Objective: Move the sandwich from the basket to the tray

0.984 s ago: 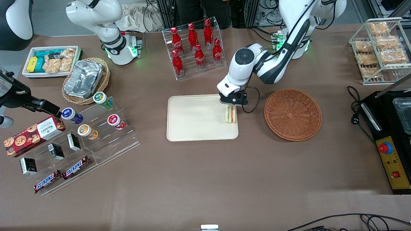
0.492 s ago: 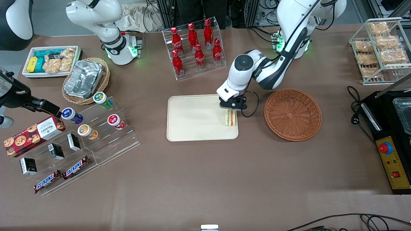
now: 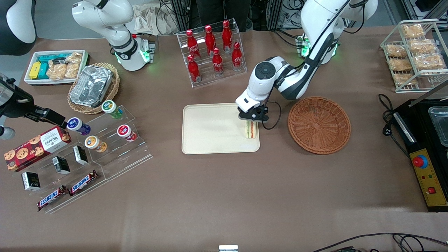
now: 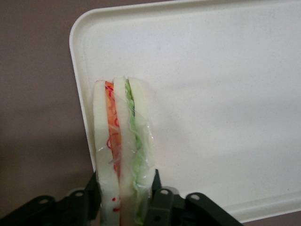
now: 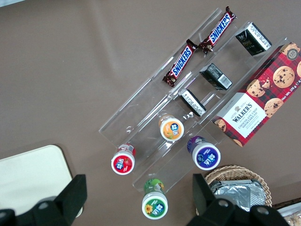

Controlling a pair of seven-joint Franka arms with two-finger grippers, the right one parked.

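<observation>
The wedge sandwich [image 3: 250, 130] of pale bread with orange-red and green layers, in clear wrap, stands on edge on the cream tray [image 3: 210, 129], at the tray's end beside the basket. My left gripper [image 3: 250, 122] is right above it, shut on the sandwich, one black finger against each bread face. In the left wrist view the sandwich [image 4: 123, 136] runs out from between the fingers of the gripper [image 4: 124, 188], just inside the tray's [image 4: 225, 94] rim. The reddish-brown wicker basket [image 3: 319, 125] lies beside the tray, toward the working arm's end, with nothing in it.
A clear rack of red bottles [image 3: 212, 52] stands farther from the camera than the tray. A stepped acrylic display of cups and bars [image 3: 101, 147] and a tan basket with foil container [image 3: 92, 87] lie toward the parked arm's end. A wire rack of pastries [image 3: 413, 52] and a black machine [image 3: 427, 140] lie toward the working arm's end.
The gripper with the sandwich has shifted slightly nearer the camera and come down over the tray's end. The basket and tray have not moved.
</observation>
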